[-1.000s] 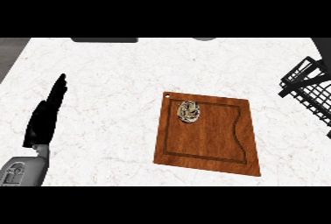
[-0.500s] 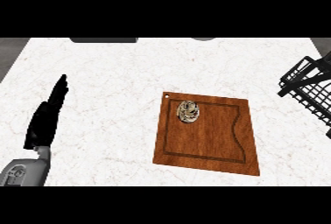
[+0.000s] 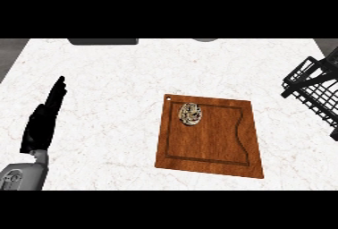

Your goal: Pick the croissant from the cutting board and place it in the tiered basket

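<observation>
A small pale speckled croissant (image 3: pixel 191 113) lies on the upper left part of a brown wooden cutting board (image 3: pixel 218 143) in the middle of the white counter. The black wire tiered basket (image 3: pixel 317 91) shows partly at the right edge. My left hand (image 3: pixel 45 118) stands at the left side, fingers straight and pointing up, well apart from the board and holding nothing. No right hand appears in the view.
White marble counter (image 3: pixel 119 80) spreads between the left hand and the board. A dark grey object (image 3: pixel 102 41) and a grey round shape (image 3: pixel 204 40) sit at the counter's far edge.
</observation>
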Controlling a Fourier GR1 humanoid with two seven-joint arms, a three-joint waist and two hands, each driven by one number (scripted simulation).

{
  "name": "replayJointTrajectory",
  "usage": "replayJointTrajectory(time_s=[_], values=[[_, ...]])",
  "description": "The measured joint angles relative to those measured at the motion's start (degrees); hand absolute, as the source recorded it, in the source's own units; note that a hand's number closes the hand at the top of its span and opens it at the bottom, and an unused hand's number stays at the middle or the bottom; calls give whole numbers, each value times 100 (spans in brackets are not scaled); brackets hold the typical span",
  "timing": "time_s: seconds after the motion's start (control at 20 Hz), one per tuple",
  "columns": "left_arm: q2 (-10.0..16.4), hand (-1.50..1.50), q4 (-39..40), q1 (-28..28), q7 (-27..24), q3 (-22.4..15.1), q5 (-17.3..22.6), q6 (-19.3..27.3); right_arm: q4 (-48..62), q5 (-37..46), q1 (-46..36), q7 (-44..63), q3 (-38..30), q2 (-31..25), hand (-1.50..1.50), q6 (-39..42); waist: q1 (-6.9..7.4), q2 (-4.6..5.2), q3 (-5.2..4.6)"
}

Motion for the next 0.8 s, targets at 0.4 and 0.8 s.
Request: replayJointTrajectory(time_s=[0.4, 0.8], values=[[-30, 0, 26, 50, -48, 73, -54, -33, -573, -718, 906, -425, -757, -120, 150, -101, 8, 6, -9], [-26, 0, -46, -32, 99, 119, -47, -118, -1170, -1287, 1495, -393, -1509, -66, -150, -755, 35, -44, -121]])
